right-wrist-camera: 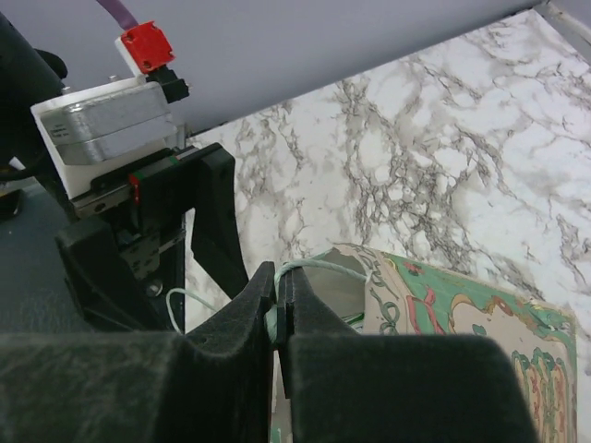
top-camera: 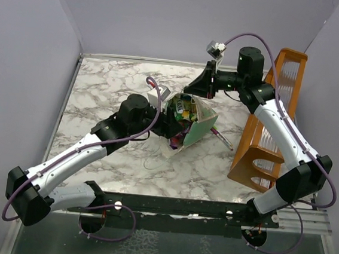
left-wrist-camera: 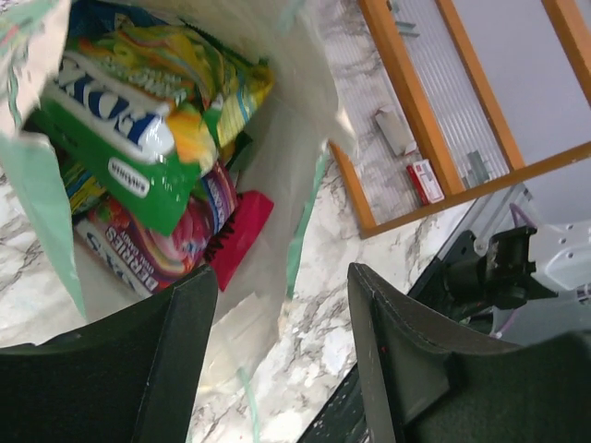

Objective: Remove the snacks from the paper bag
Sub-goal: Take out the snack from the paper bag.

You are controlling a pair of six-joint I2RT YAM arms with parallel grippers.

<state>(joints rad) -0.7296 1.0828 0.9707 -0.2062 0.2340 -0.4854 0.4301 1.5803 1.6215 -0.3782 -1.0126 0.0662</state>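
Shiny crinkly snack packets [left-wrist-camera: 157, 120] are lying inside the mint-green paper bag [top-camera: 200, 130].
Left gripper [left-wrist-camera: 282, 295] is hovering spread at its mouth; right gripper [right-wrist-camera: 277, 291] is pinching its white loop handle [right-wrist-camera: 323, 266].

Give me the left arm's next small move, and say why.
Probably nudge the left tool sideways toward the green-yellow packet and a little deeper. Its jaws are open and empty, yet they line up with the cream inner wall of the paper bag, not with the packet. The right tool is shut on the bag's loop handle, holding the mouth open.
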